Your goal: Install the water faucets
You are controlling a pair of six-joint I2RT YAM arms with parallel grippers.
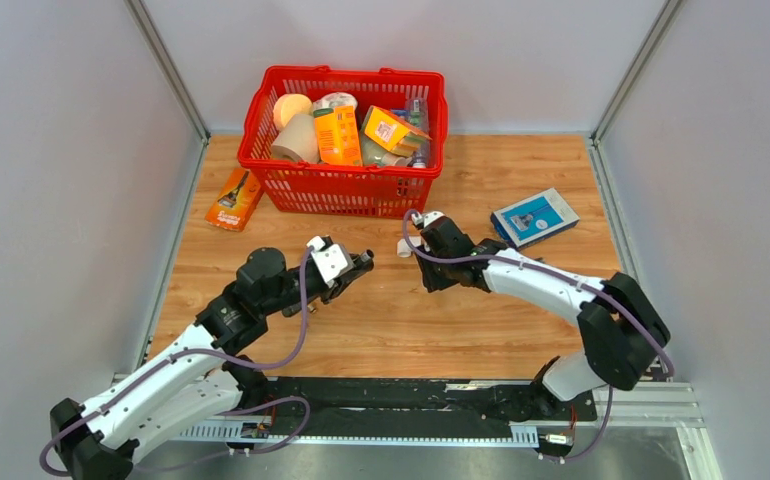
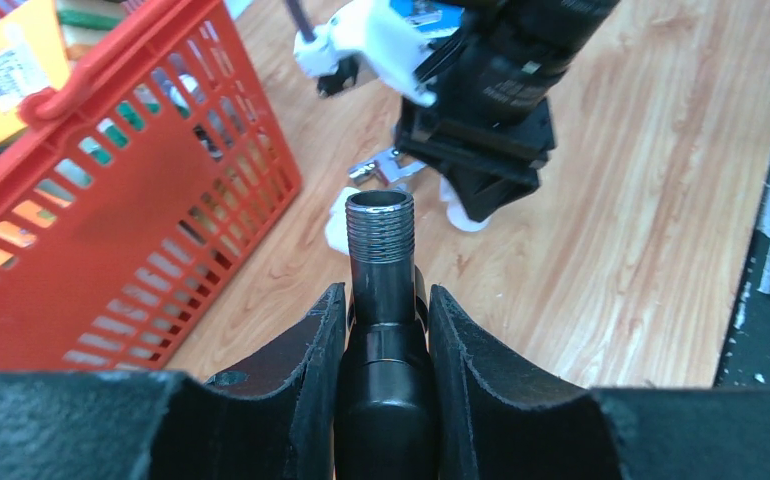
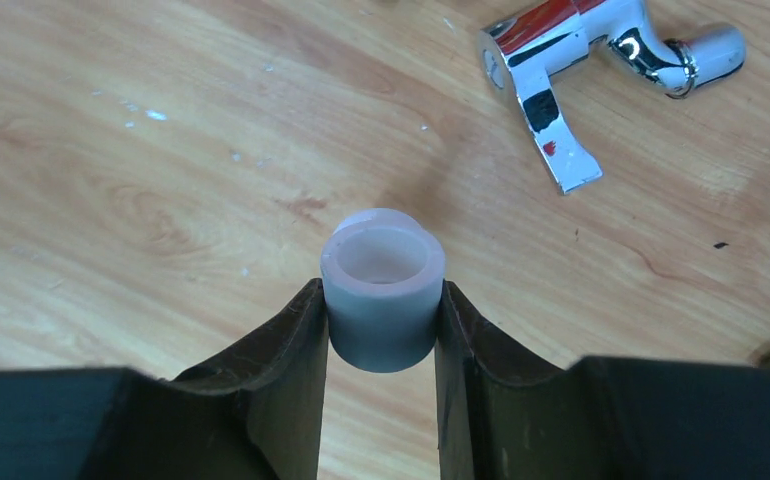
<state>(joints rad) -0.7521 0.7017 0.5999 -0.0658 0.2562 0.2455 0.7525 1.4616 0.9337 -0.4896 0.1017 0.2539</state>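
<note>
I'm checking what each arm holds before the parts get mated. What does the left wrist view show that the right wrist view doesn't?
Only the left wrist view: the threaded end of the dark faucet held in the left gripper, and the red basket. Only the right wrist view: the open mouth of the white fitting held in the right gripper. Both: the wooden table and a chrome faucet lying loose on it, just a glimpse in the left wrist view.

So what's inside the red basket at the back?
The red basket holds an upright orange carton, a tilted orange box, a beige paper roll, a peach-coloured round object and a clear bottle. Whatever lies beneath them is covered.
</note>
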